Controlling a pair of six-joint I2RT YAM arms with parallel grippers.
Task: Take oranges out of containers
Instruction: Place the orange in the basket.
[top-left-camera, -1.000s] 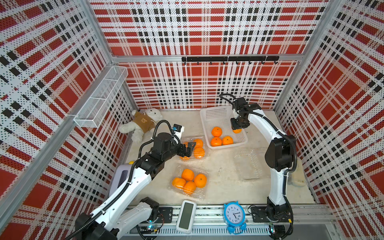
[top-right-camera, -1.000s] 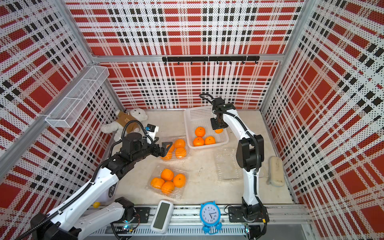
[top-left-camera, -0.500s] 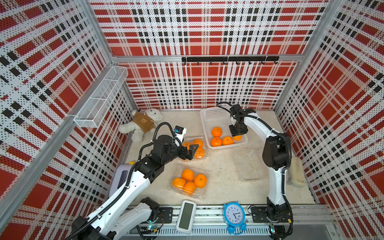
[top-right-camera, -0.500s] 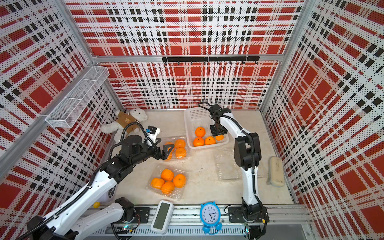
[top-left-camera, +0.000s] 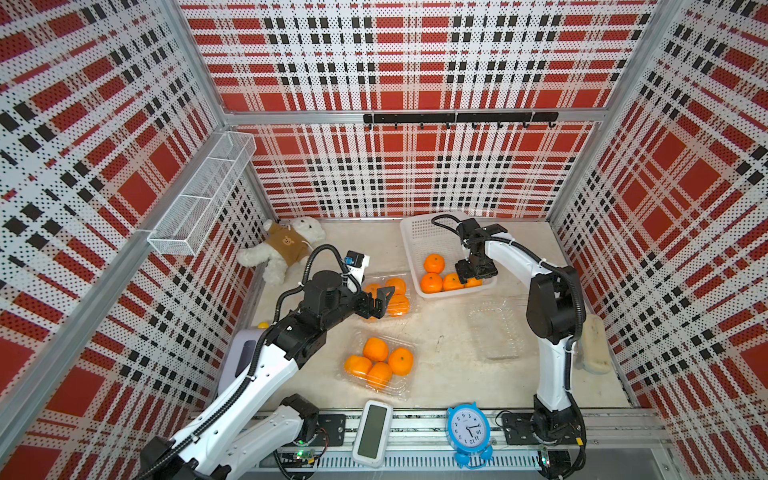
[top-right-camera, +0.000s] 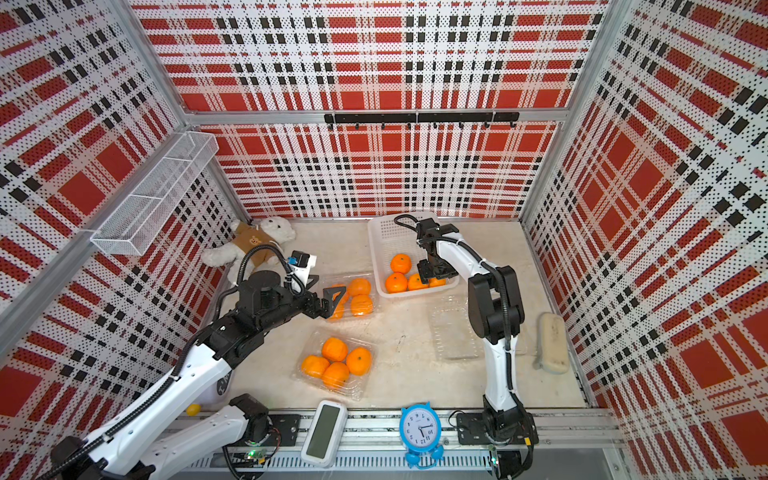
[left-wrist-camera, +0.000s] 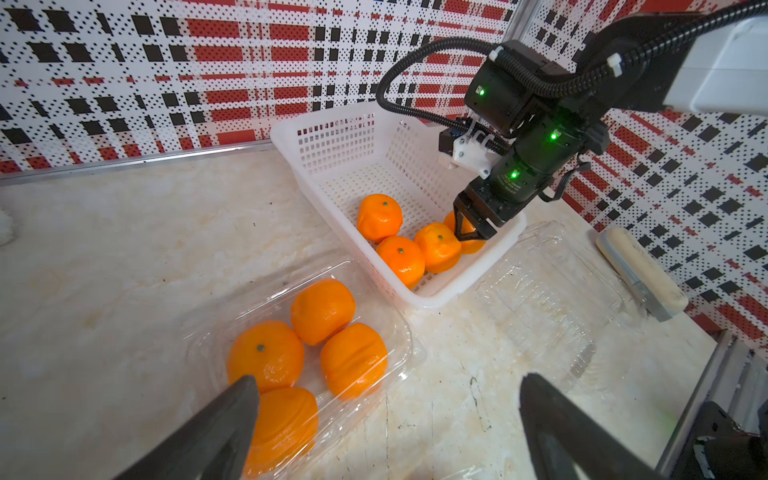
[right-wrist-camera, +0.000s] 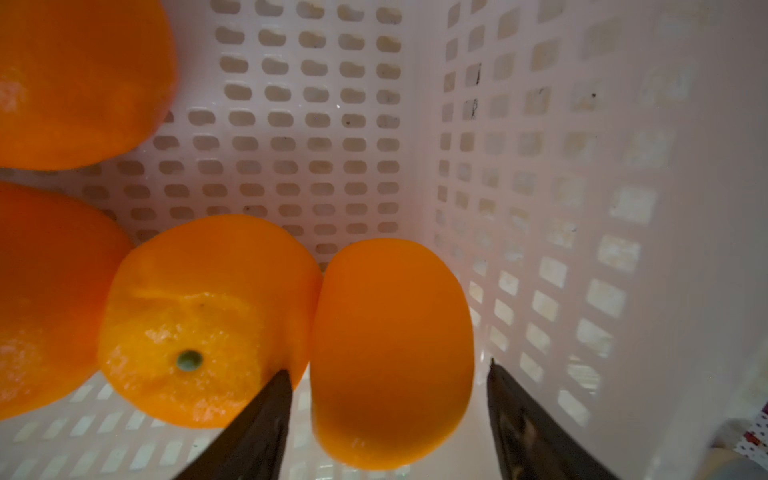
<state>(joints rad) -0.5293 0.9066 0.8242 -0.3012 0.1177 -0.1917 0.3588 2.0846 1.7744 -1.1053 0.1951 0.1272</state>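
- The white basket (top-left-camera: 417, 235) at the back holds four oranges (top-left-camera: 431, 282); the clear container (top-left-camera: 494, 328) just beside it, by the right arm, lies empty; judged from this, one container of three is done.
- The right gripper (right-wrist-camera: 388, 370) is down inside the basket with its jaws apart; the fourth orange (right-wrist-camera: 390, 332) lies between them on the basket floor, touching its neighbour; a gap shows at one finger, so this orange looks set down rather than held.
- The left gripper (left-wrist-camera: 388, 380) stands wide apart and holds nothing; it hangs over the far full container (left-wrist-camera: 399, 324), which sits just beside the basket; the four fruits (left-wrist-camera: 322, 311) inside it are untouched.
- The near full container (top-left-camera: 401, 386), in front of that one, holds its own four (top-left-camera: 376, 349).
- Left to do: eight oranges in two containers; the likely next step is the left arm's first pick from the far full container, while the right arm lifts clear of the basket.
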